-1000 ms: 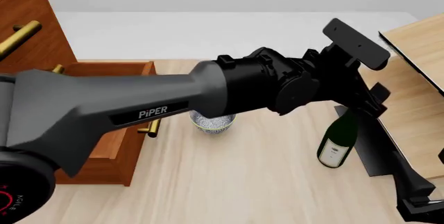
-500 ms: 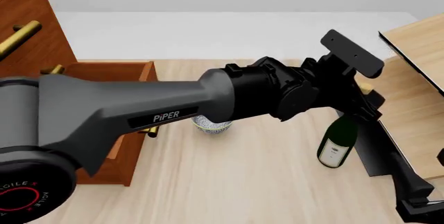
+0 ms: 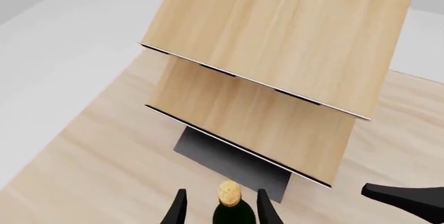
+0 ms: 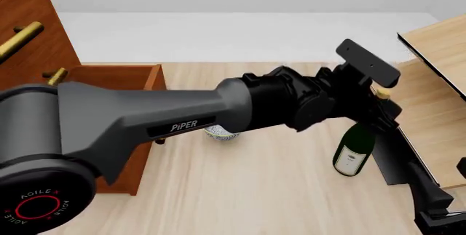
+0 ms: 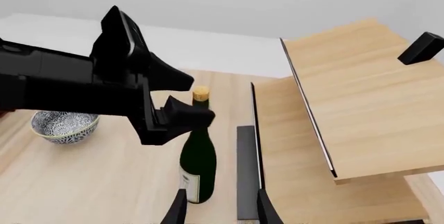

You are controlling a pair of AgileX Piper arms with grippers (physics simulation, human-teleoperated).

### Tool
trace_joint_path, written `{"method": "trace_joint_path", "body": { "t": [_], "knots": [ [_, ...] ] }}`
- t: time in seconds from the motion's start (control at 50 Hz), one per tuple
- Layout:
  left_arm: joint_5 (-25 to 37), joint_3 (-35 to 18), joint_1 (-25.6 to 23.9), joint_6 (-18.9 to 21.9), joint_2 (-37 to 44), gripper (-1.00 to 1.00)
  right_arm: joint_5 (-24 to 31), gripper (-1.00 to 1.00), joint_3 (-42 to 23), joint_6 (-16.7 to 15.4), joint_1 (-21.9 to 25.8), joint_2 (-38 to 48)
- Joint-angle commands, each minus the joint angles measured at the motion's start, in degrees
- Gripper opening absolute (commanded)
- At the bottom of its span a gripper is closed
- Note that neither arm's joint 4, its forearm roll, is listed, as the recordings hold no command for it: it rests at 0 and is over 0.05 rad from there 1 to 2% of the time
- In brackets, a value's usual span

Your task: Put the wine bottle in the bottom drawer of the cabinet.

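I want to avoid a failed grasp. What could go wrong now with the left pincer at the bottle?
1. The left pincer straddles only the neck of the wine bottle, just under the cork; such a high grip might tip or drop it.
2. The shelf unit stands close beside the bottle; lifting may knock it.
3. The bowl lies between the bottle and the bottom drawer.

The bench (image 4: 255,191) has a pale wood-grain top. On it at the front view's left stands the cabinet (image 4: 29,33), reddish-brown with brass handles, its bottom drawer (image 4: 120,74) pulled out over the bench. Near the middle sits a small patterned bowl (image 5: 64,126), mostly hidden by an arm in the front view. To the right the wine bottle (image 4: 355,150) stands upright, just beside the dark base of a light wooden shelf unit (image 4: 437,82) with 2 slanted boards.
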Motion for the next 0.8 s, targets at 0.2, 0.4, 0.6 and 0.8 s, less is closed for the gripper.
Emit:
{"method": "trace_joint_path", "body": {
  "t": [0.2,0.4,0.6,0.8],
  "knots": [
    [-0.20,-0.18,-0.04,-0.92,1.06,1.00,0.93,1.00,0.01,0.00,0.11,0.01],
    [0.14,-0.11,-0.39,-1.42,0.66,-1.00,1.02,1.00,0.01,-0.02,0.22,0.00],
    [0.42,-0.63,-0.24,-1.44,0.81,-1.00,0.82,1.00,0.01,-0.02,0.12,0.00],
    [-2.86,2.72,-0.20,-0.34,-0.02,-1.00,0.61,1.00,0.01,-0.13,0.16,0.02]
  ]
}}
